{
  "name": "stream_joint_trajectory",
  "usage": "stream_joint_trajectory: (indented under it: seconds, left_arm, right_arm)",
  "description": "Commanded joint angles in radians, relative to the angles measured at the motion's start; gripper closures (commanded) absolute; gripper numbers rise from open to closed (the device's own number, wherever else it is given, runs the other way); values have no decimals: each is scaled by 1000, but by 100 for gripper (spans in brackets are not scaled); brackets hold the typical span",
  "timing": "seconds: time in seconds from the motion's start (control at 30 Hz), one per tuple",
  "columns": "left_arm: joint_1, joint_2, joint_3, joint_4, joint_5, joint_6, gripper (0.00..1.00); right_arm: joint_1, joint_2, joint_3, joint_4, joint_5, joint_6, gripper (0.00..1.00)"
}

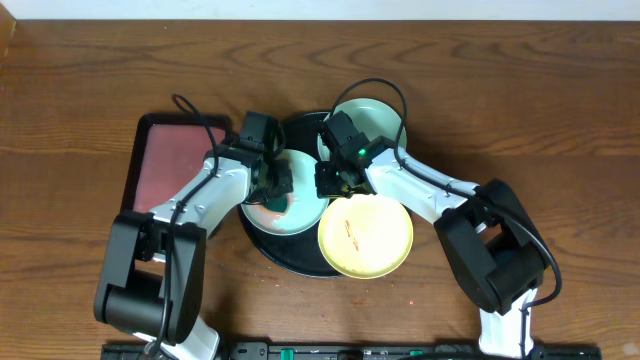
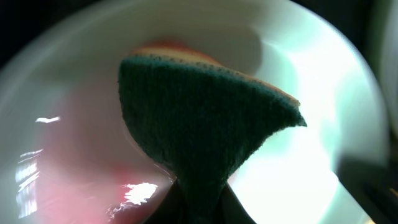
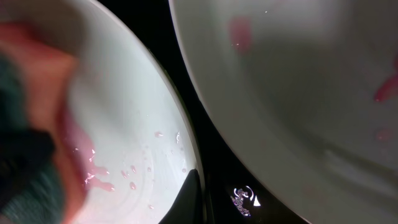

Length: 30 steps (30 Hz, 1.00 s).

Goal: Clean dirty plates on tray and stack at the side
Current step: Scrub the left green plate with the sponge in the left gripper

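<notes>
Left gripper pinching the sponge
It presses on the mint plate at the tray's nine o'clock; right gripper, closed, sits at its three o'clock rim. Best: small firm circles over smears.

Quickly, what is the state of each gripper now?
Left gripper: closed on the green sponge.
Right gripper: closed.
</notes>
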Motion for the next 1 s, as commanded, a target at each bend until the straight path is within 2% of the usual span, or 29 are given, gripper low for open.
stream_joint_trajectory:
  seconds: [0.0,0.07,0.2,0.27,0.37,0.53,0.8,0.87,0.97]
  left_arm:
    - [-16,48,8,3,239,182,93]
    - [0,48,8,15,182,157,93]
    - [35,48,8,-27,-175,-101,93]
    - [43,48,8,-71,-301,-191,93]
    - [43,48,8,-130,-385,-243,93]
    - [42,48,8,-206,-298,-212,93]
    - [43,48,8,-219,247,97,93]
    - [43,48,8,-200,272,113,93]
    - [44,48,8,-126,225,111,92]
  right_arm:
    - [-2,11,14,-1,-31,-13,99]
    - [-2,11,14,-1,-31,-13,99]
    - [-2,11,14,1,-31,-13,99]
    - [-2,11,14,2,-31,-13,99]
    - [-2,11,14,1,-31,-13,99]
    - [-2,11,14,2,-31,-13,99]
    - [-2,11,14,0,-30,-13,99]
    - [-2,11,14,0,-31,-13,99]
    - [-2,11,14,0,-31,-13,99]
